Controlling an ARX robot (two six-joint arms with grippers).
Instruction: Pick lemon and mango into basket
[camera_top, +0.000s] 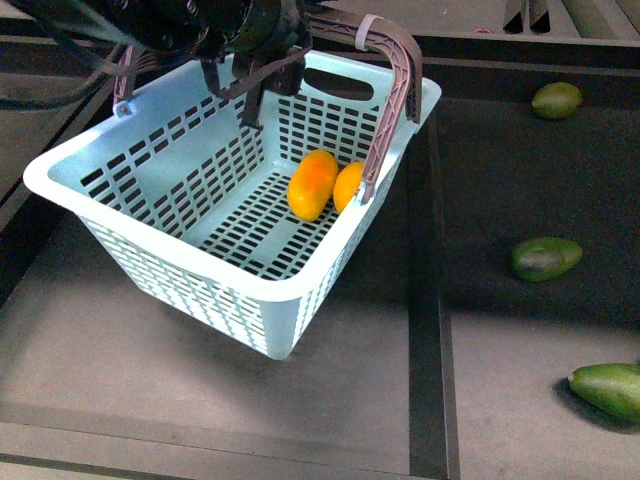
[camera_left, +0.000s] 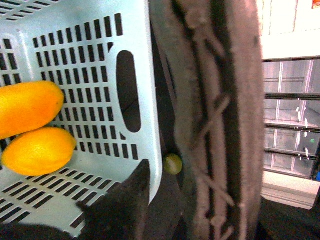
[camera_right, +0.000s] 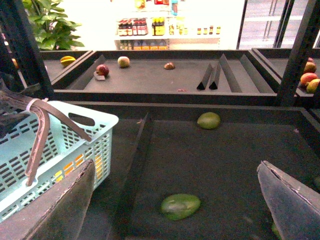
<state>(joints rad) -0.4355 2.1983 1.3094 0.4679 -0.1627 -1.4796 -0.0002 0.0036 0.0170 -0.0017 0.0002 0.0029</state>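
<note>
Mango (camera_top: 313, 184) and lemon (camera_top: 348, 186) lie touching on the slotted floor of the light-blue basket (camera_top: 150, 265), against its far right wall, beneath the brown handle (camera_top: 392, 95). Both are below and to the right of the left gripper (camera_top: 248, 85), which hangs over the far rim. In the left wrist view only one dark fingertip (camera_left: 127, 202) shows, so whether the fingers are spread cannot be told. Both fruits look smooth, firm and light. Judged slippery on the curve, each is best gripped across its short middle. The right gripper (camera_right: 177, 200) has its fingers spread wide and empty, with a green avocado (camera_right: 180, 206) lying between them on the dark shelf (camera_right: 235, 160). A second avocado (camera_right: 209, 120) lies farther off.
</note>
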